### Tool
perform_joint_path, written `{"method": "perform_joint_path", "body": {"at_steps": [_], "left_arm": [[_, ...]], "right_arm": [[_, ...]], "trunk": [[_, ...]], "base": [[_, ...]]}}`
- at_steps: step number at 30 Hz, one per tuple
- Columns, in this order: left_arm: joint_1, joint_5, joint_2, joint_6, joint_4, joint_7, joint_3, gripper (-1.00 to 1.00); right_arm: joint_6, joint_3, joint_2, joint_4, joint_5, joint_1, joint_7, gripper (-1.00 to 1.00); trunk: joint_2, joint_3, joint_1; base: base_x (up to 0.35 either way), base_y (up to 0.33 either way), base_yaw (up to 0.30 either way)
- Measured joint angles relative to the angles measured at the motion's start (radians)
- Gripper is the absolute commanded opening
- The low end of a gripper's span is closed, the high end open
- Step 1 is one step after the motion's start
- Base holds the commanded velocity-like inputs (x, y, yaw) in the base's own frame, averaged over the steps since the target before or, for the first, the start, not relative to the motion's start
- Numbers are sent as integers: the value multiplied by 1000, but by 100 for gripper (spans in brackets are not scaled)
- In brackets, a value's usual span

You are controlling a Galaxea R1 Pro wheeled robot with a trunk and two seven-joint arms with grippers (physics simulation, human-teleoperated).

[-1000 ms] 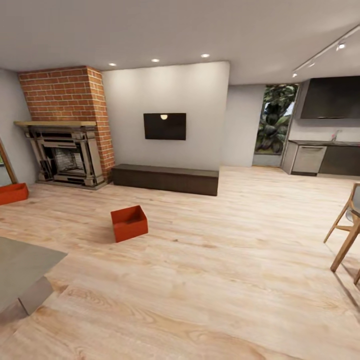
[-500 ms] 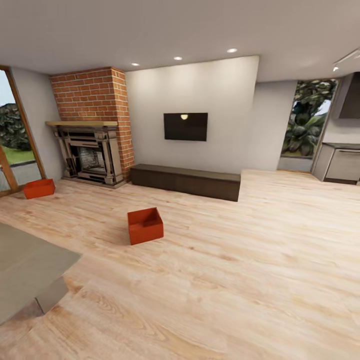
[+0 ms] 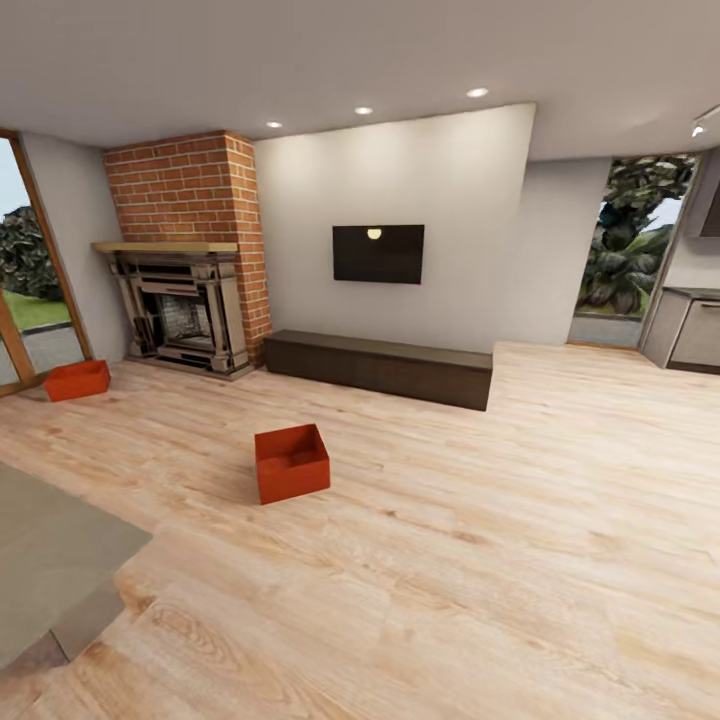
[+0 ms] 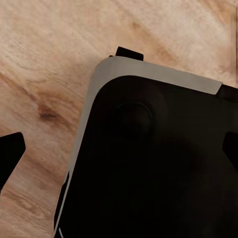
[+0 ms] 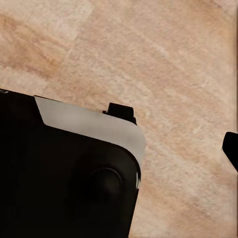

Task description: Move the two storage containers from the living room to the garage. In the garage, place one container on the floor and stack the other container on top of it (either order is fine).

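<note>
- At the 11 o'clock position ahead of my camera, one storage container (image 3: 291,463) sits open-top on the pale plank floor (image 3: 480,560) of the living room, in front of the long low cabinet (image 3: 380,368).
- I see the second storage container (image 3: 77,380) at 10 o'clock, well apart from the first, near the brick fireplace (image 3: 185,250) and the glass door (image 3: 25,290).
- Neither container is lifted; I judge the transfer to the garage has not begun.
- Risk: the grey low table at 8 o'clock lies beside a direct line to the far container; my base catching its edge could skew my approach.
- Risk: thin walls may flex or slip under a one-sided pinch; I advise a two-arm grip.
- Risk: driving too close could push the near container along the floor.
- Both arms appear held low, wrist cameras facing down over the robot base (image 4: 158,163) and the planks.
- Left claw and right claw: only dark finger tips show at the frame edges, so both look open.
</note>
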Motion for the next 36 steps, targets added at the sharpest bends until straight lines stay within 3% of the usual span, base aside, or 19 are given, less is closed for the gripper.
{"method": "perform_joint_path", "body": {"at_steps": [20,36], "left_arm": [[0,0,0,-4,0,-1,0,100],[0,0,1,7,1,-1,0,100]], "right_arm": [[10,-1,5,0,-5,0,-2,100],[2,-3,5,0,-6,0,-2,100]], "trunk": [[0,0,0],[0,0,0]], "base": [[325,0,6],[321,-44,246]]}}
